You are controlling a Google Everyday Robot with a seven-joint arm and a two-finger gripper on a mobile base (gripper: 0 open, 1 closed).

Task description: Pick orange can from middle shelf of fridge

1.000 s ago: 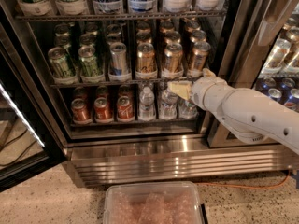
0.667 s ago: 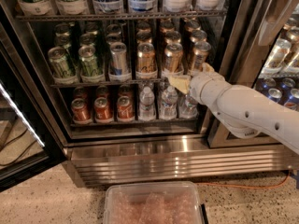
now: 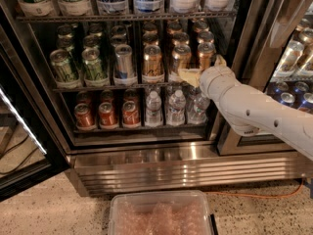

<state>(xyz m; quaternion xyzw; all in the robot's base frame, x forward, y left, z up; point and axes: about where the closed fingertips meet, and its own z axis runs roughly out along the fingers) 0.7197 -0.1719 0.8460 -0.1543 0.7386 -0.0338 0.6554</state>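
- orange can (image 3: 205,54): front right of the middle shelf (image 3: 98,88), upright and not lifted. Likely the target, since it is nearest the opening and easy to reach. More orange cans stand left of it and behind it.
- gripper (image 3: 203,68): right at the orange can. One pale finger is low at the can's left, the other is up at its right. Jaws are apart, nothing clamped. It looks set to straddle the can, but contact cannot be told.
- arm (image 3: 259,111): white, comes in from right and below the orange can, angled up-left, with the wrist just under the can. The low approach probably keeps it clear of the shelf above.
- green cans (image 3: 63,65): far left of the orange can, same rack.
- red cans (image 3: 106,114) and water bottles (image 3: 154,106): on the rack below the orange can.
- fridge (image 3: 161,163): door open, steel grille well below the orange can.
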